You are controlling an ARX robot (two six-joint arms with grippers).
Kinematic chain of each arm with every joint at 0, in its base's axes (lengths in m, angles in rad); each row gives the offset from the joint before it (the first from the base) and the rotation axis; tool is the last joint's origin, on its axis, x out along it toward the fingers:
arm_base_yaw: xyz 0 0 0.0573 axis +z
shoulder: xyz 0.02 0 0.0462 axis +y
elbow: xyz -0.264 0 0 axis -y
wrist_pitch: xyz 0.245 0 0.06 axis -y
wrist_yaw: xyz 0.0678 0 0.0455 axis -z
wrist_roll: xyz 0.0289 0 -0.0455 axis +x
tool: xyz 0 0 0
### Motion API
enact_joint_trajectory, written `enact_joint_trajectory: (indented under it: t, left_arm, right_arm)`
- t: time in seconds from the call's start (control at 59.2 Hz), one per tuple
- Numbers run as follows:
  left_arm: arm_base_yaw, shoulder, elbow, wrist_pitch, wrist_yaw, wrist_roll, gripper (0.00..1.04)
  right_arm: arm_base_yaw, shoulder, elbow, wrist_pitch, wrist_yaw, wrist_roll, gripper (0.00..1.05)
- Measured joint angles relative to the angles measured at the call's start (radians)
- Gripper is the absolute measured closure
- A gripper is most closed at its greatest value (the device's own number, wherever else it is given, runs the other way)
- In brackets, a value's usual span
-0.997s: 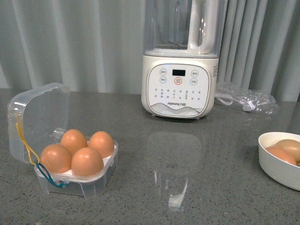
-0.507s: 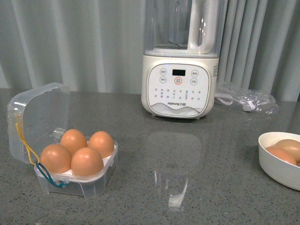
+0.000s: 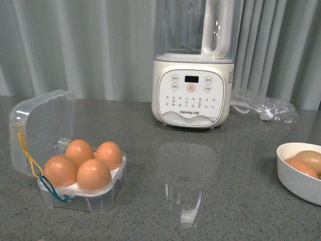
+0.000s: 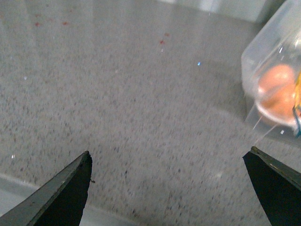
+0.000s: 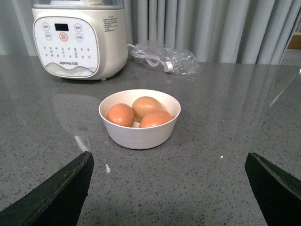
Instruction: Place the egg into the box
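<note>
The box [image 3: 98, 202] stands near the front left corner of the surface [image 3: 210, 211]. Its clear lid [image 3: 42, 123] is open and stands upright on the side toward the left edge. Four eggs [image 3: 94, 173] sit in the box, one in each hole, close together, so the tray is full. They look alike, and I cannot tell which was the last put in. A yellow loop [image 3: 26, 153] hangs down the lid, and a blue loop [image 3: 52, 194] lies over the box's front left corner.

A blender [image 3: 191, 98] stands at the middle of the far edge. A crumpled clear bag [image 3: 266, 106] lies beside it toward the far right corner. A white bowl [image 3: 300, 187] sits at the right edge, well apart from the box, and in the right wrist view it [image 5: 138, 135] holds three more eggs.

The left jaws are spread wide over bare surface with nothing between them. One corner of the box [image 4: 263, 70] shows beside them, with an egg [image 4: 277, 92] visible through its wall. The right jaws are also spread wide and empty, facing the bowl from the front edge.
</note>
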Motion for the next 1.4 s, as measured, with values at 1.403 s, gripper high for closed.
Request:
enact_joint_trajectory:
  t: [1.403]
  left_arm:
    - [0.248,1.217,0.725,0.459,0.574,0.193,0.07]
  right_arm:
    - [0.0,0.0,0.0,0.0,0.0,0.0,0.07]
